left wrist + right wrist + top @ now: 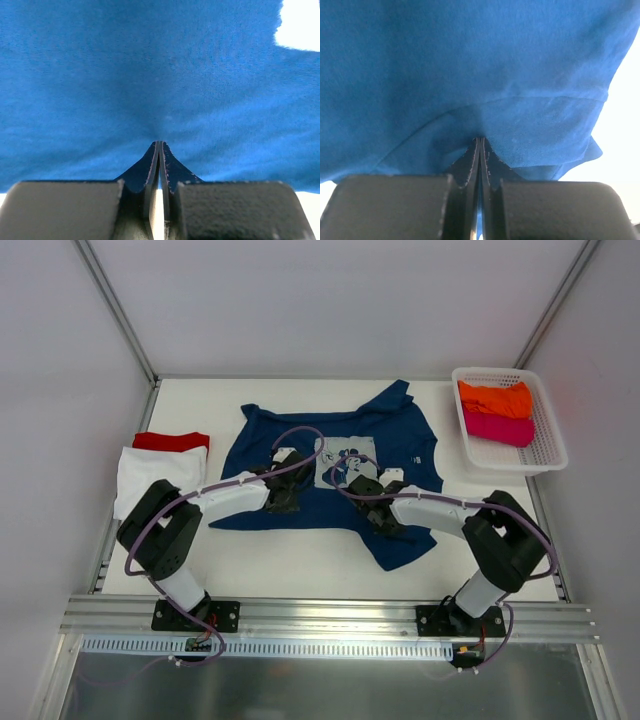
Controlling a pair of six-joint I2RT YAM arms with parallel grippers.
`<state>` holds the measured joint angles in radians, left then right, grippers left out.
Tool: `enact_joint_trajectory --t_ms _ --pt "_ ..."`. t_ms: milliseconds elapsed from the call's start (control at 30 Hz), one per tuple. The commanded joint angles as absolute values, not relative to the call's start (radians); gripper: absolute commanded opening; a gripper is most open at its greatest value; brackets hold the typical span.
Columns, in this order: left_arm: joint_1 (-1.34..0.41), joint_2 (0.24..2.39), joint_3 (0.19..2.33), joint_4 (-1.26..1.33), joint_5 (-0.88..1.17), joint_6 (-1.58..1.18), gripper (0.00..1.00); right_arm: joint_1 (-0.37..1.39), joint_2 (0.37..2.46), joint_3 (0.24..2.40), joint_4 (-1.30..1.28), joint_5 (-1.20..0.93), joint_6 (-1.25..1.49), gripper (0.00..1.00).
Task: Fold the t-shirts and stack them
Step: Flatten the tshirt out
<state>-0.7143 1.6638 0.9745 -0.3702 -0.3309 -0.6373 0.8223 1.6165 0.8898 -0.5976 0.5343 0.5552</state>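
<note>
Well left of the navy t-shirt (400,430): folded white t-shirt (145,478), red t-shirt (172,441) showing at its far edge, both on the tabletop (300,560). Left arm (230,495) over the navy t-shirt's near-left part. Left jaws pressed together, fingertips (147,167) down against blue cloth, slight pucker at the tips. Cannot tell if any fabric is caught between them. Navy t-shirt itself spread mid-tabletop, wrinkled, white print (335,462) face up near its middle, near-right corner trailing toward the arm bases. Right arm (435,508) over the navy t-shirt's near-right part. Right jaws pressed together too, fingertips (467,165) touching a fold of blue cloth. Pinch not confirmable either. Just right of the navy t-shirt: white mesh basket (548,455), holding orange t-shirt (495,398) at far end, magenta t-shirt (500,428) touching it on the near side.
</note>
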Motion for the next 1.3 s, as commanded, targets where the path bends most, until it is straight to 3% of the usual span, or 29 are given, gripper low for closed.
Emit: enact_joint_trajectory --t_ms 0,833,1000,1267 --pt "-0.723 1.583 0.953 -0.371 -0.380 -0.618 0.00 0.824 1.666 0.931 -0.627 0.568 0.588 0.00" --pt "-0.723 1.450 0.841 -0.371 -0.394 -0.627 0.00 0.546 1.715 1.048 -0.572 0.500 0.404 0.01" --pt "-0.723 1.439 0.825 -0.373 -0.402 -0.634 0.00 0.586 1.580 0.974 -0.560 0.453 0.432 0.00" --pt "-0.723 1.460 0.842 -0.370 -0.388 -0.640 0.00 0.747 1.317 0.919 -0.707 0.561 0.528 0.00"
